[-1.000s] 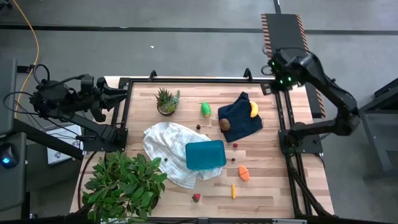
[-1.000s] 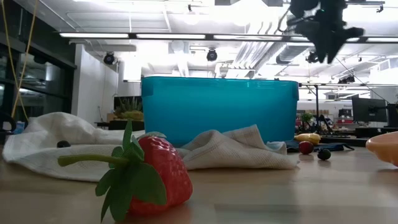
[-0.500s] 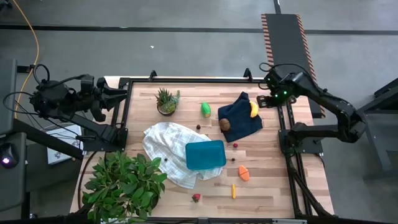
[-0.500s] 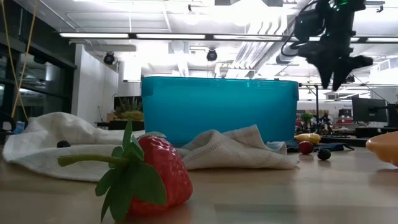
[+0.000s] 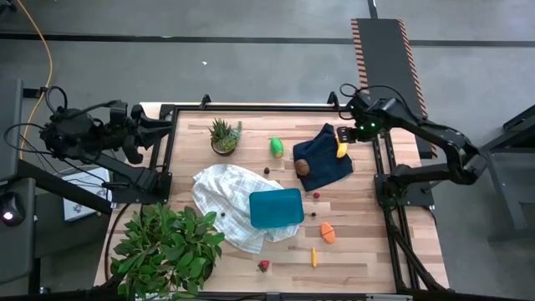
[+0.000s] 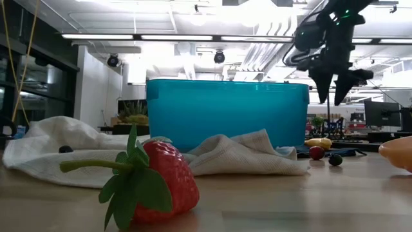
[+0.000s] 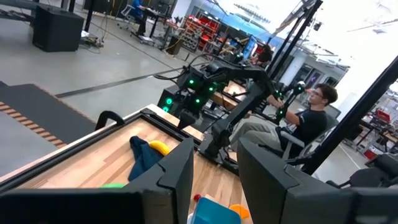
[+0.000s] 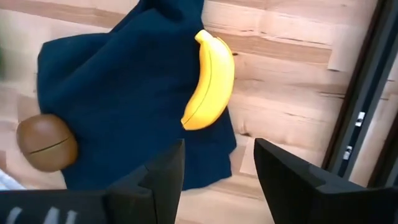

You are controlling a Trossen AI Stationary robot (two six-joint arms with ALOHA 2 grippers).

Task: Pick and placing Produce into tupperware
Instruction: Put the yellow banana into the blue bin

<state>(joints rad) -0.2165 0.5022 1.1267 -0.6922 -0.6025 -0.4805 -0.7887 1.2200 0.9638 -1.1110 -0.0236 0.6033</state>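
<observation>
Near the table's middle sits the teal tupperware (image 5: 276, 207) on a white cloth (image 5: 224, 201) — far right, the right gripper (image 5: 343, 135), fingers spread and empty, hangs over the yellow banana (image 8: 210, 81) on the navy cloth (image 5: 322, 159). The left gripper (image 5: 159, 130) waits off the far-left edge, fingers apart, holding nothing.

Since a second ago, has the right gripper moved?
Yes. The right gripper has come down over the banana, fingers open.

Wooden table (image 5: 368, 242) — navy cloth (image 5: 322, 159), white towel (image 5: 221, 196), succulent (image 5: 223, 136), leafy plant (image 5: 167, 242), scattered produce (image 5: 327, 232).
</observation>
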